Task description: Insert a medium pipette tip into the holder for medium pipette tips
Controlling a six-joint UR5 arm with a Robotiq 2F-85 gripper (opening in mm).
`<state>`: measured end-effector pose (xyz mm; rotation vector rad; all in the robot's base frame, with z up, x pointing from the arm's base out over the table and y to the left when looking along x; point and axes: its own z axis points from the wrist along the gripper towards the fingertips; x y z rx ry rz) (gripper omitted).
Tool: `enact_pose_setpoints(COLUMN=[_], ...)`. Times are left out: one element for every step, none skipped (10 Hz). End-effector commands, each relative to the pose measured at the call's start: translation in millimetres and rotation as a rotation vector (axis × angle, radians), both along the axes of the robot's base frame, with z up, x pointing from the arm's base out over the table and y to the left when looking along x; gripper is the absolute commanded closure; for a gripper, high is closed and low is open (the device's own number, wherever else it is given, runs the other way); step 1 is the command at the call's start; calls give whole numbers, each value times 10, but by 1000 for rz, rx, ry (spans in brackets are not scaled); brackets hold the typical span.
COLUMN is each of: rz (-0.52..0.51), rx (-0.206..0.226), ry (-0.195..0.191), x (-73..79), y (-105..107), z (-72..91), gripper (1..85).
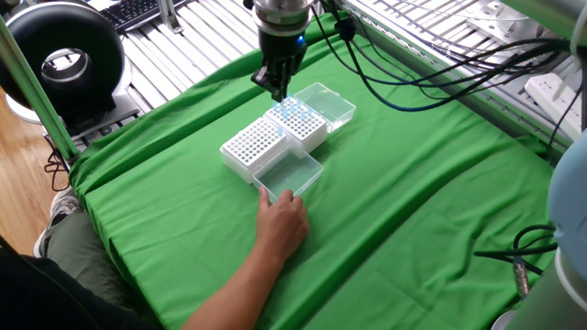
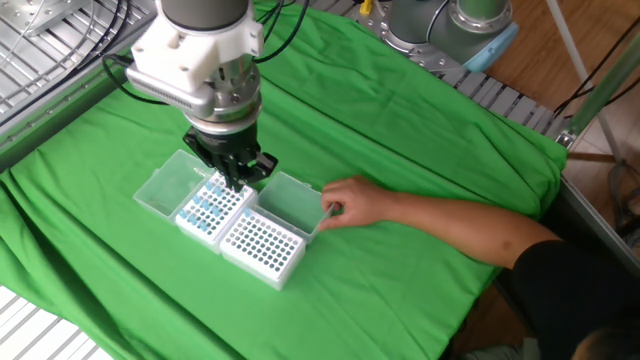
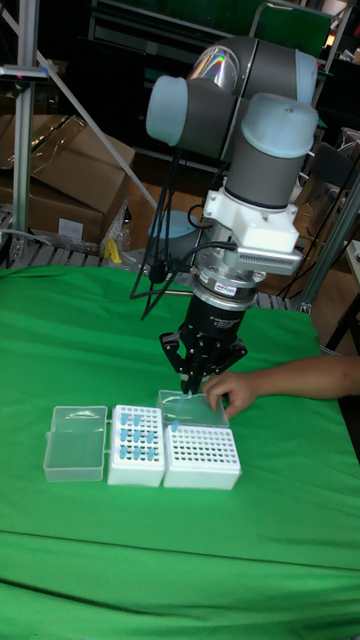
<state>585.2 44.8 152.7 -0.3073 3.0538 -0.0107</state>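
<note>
A white rack with several blue medium pipette tips [image 1: 298,122] [image 2: 207,208] [image 3: 135,445] stands beside the white holder [image 1: 251,147] [image 2: 262,245] [image 3: 203,455], whose grid of holes looks mostly empty. My gripper [image 1: 279,94] [image 2: 238,185] [image 3: 188,388] hangs above the two boxes, off their surfaces, near the far edge where they meet. Its fingers are pressed together on what looks like a thin pipette tip, which is barely visible below them.
A person's hand [image 1: 282,220] [image 2: 350,203] [image 3: 235,390] rests on the holder's open clear lid [image 1: 292,172] [image 2: 290,200]. The tip rack's clear lid [image 1: 328,104] [image 2: 165,185] [image 3: 77,440] lies open on the other side. Green cloth [image 1: 413,202] covers the table.
</note>
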Motion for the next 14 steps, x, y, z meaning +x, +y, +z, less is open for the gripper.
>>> enact_pose_setpoints(rz=[-33, -33, -32, -29, -27, -26, -23, -23, -24, -26, -25, -25, -25, -25], rx=[12, 11, 11, 11, 12, 11, 13, 14, 14, 14, 12, 11, 11, 11], ry=[-11, -16, -20, -30, -39, -46, -56, -60, -63, -68, -71, -73, -74, -76], x=[38, 46, 51, 60, 66, 77, 88, 84, 73, 65, 54, 45, 35, 28], y=[168, 173, 169, 157, 152, 136, 128, 123, 129, 137, 134, 129, 125, 125], z=[-28, -42, -61, -97, -146, -193, -237, -265, -291, -318, -340, -353, -368, -382], gripper=[847, 847, 847, 847, 847, 847, 847, 847, 847, 847, 847, 847, 847, 847])
